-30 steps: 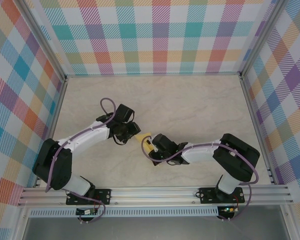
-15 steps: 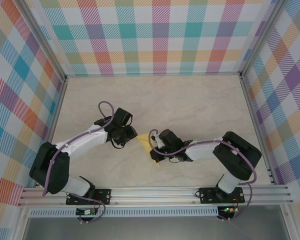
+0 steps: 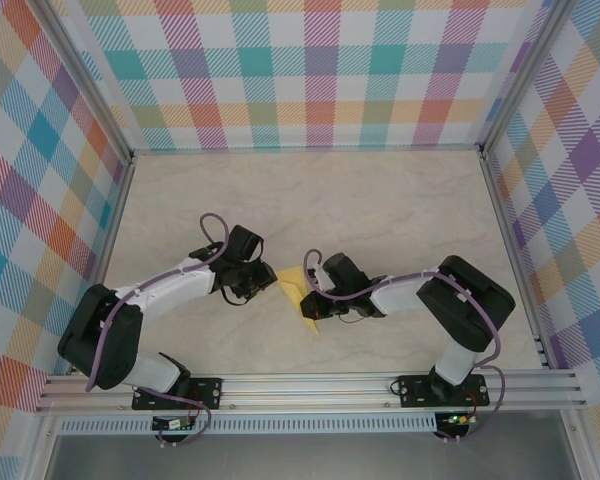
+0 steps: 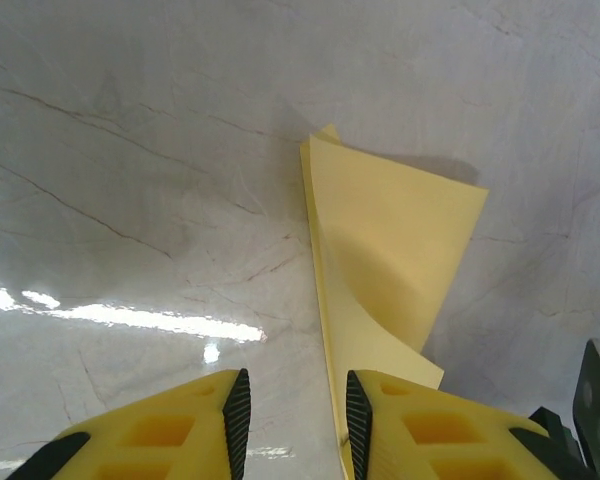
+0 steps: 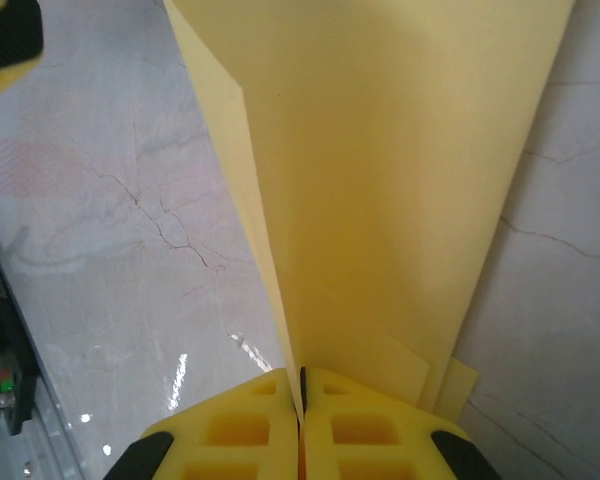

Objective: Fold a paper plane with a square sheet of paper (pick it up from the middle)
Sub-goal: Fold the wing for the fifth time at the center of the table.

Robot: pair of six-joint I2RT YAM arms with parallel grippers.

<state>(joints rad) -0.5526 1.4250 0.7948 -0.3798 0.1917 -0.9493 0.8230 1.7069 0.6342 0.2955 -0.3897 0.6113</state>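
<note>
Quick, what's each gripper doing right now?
Left gripper: jaws open, nothing clamped.
Right gripper: jaws shut on the creased yellow paper.

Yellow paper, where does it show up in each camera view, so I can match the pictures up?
Top external: the yellow paper sits near the middle of the tabletop, towards the near side.
Left wrist: centre right, a raised flap beside the left gripper, whose jaws stand apart.
Right wrist: across the upper middle, pinched in the shut right gripper.
Shared landmark: the pale veined tabletop beneath it.
</note>
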